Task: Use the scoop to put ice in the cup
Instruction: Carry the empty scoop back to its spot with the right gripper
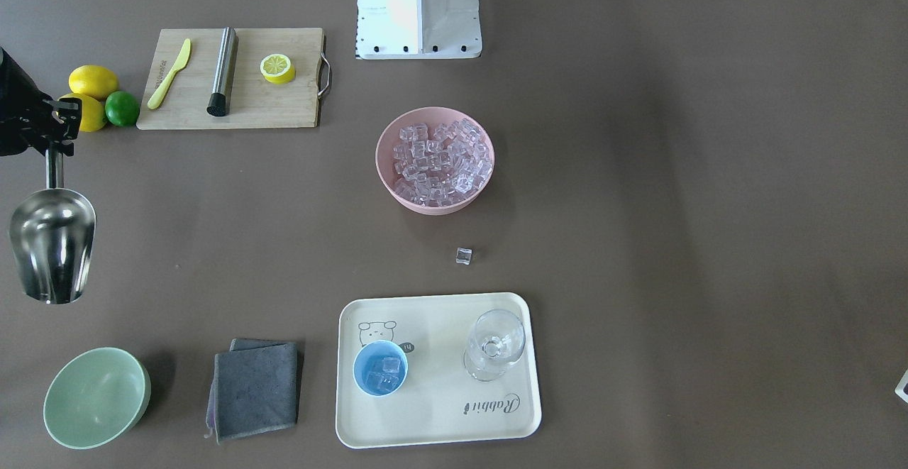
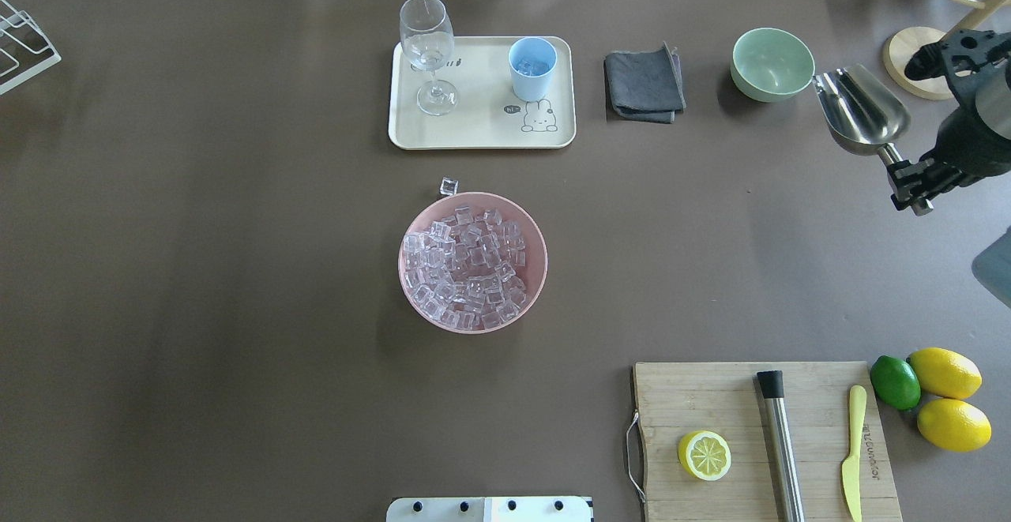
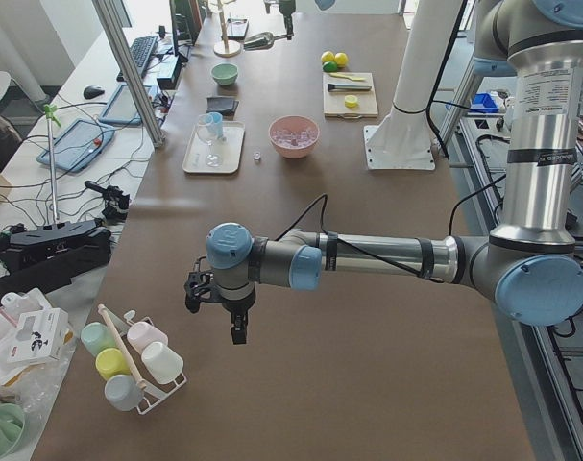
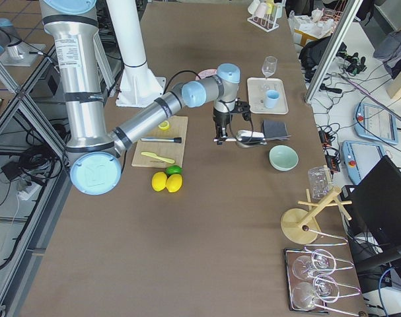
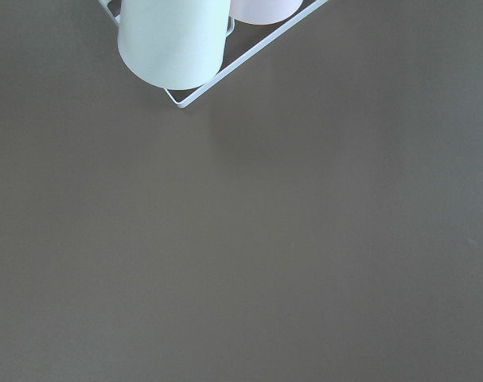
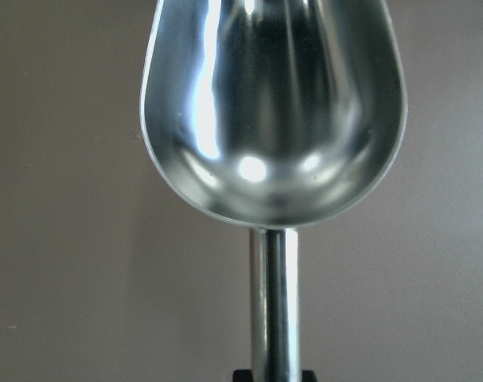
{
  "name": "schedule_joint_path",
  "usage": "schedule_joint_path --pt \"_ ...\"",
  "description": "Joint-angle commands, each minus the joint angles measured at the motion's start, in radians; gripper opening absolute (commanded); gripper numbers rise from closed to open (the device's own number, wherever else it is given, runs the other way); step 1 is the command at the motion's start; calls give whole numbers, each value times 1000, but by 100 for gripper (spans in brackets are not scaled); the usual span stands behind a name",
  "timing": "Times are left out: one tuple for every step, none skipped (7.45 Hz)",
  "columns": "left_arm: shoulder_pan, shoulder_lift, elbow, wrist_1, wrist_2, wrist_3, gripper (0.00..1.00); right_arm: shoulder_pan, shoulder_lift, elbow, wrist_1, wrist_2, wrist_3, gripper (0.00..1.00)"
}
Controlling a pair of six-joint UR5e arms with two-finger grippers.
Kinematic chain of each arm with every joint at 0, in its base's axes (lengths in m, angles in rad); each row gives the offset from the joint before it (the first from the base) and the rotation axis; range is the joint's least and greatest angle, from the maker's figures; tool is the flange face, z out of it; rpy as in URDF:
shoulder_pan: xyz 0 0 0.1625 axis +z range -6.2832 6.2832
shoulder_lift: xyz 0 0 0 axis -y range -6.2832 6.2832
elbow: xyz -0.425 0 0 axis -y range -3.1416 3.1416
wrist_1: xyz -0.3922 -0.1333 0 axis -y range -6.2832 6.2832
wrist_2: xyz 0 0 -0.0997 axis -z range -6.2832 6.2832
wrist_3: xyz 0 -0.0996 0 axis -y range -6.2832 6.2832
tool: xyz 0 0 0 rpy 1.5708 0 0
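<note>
Held empty scoop (image 2: 865, 111) in right gripper (image 2: 908, 188), 2 o'clock of ice (image 2: 472, 265); left gripper (image 3: 237, 331) open and empty. Probably needed shallow dig, level carry to cup (image 2: 531, 66).

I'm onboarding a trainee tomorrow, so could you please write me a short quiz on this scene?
1. True or false: the scoop holds ice.
2. Where is the stray cube? A in the glass; B on the table between the pink bowl and the tray; C on the board.
3. Which arm's fingers hold the scoop?
Key: 1 false, it is empty; 2 B; 3 the right arm's.
</note>
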State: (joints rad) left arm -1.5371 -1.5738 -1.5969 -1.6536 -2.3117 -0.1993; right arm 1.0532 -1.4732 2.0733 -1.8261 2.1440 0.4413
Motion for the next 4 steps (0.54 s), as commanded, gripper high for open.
schedule_joint_path --pt "0 0 -2 0 0 0 99 46 -183 -94 347 30 223 0" --pt "0 -2 -2 0 -2 0 99 82 -194 -142 355 109 217 0" --pt "0 0 -2 0 -2 0 99 100 -211 -178 352 157 159 0" --pt "0 0 0 0 -2 0 99 109 -219 -227 352 189 95 0"
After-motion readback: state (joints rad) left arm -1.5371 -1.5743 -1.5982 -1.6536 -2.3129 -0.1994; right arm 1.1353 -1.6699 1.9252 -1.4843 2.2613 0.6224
